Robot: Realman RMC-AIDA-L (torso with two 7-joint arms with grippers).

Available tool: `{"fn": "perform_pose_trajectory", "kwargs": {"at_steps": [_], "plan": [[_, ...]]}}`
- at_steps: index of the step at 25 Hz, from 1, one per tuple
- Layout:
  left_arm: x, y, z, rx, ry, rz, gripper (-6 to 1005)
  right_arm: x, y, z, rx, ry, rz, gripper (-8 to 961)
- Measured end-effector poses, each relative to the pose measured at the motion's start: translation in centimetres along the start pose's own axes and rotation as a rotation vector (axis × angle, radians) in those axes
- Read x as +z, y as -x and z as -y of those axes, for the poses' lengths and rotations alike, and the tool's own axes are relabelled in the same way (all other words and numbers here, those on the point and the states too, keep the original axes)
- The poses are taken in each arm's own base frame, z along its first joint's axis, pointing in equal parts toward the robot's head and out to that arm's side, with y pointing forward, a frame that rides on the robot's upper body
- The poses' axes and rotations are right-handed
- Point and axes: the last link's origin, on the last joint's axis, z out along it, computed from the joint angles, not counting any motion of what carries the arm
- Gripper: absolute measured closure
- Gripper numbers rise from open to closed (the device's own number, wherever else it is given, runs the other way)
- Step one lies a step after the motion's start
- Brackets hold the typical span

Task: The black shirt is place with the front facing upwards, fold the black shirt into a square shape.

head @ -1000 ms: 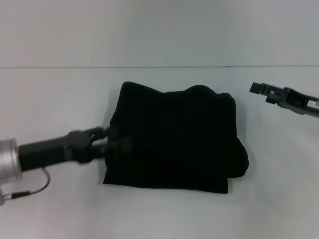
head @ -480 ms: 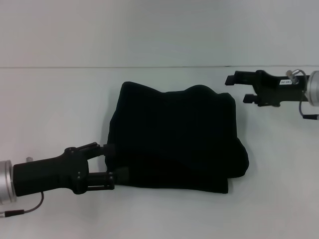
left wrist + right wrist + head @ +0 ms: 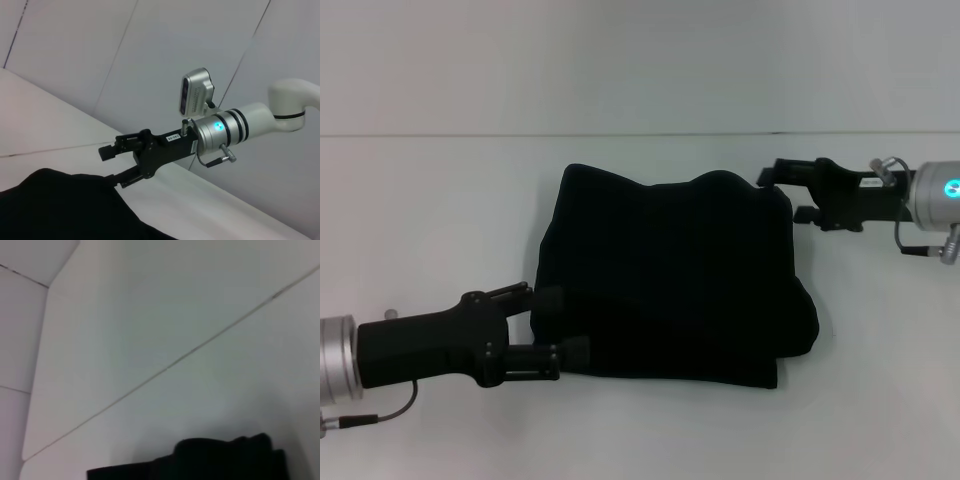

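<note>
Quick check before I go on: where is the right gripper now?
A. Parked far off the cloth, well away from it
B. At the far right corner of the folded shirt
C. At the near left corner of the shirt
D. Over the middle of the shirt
B: in the head view the right gripper sits open at the far right corner of the black shirt, while the left gripper is at the near left edge.

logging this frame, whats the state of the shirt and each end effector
black shirt: folded into a rough square, flat on the table, lettering hidden
left end effector: open, at the shirt's near left edge
right end effector: open, at the shirt's far right corner
</note>
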Motion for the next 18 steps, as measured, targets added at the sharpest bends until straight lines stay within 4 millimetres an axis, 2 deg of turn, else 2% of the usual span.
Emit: {"fn": "perform_pose_trajectory", "kwargs": {"at_steps": [7, 18], "plan": [[0.0, -0.3, 0.2, 0.003, -0.013, -0.020, 41, -0.8, 0.7, -0.1, 0.028, 0.055, 0.047, 39], [-0.7, -0.2, 0.4, 0.015, -0.048, -0.050, 42, -1.4, -0.2, 0.8, 0.155, 0.089, 0.032, 38]]}}
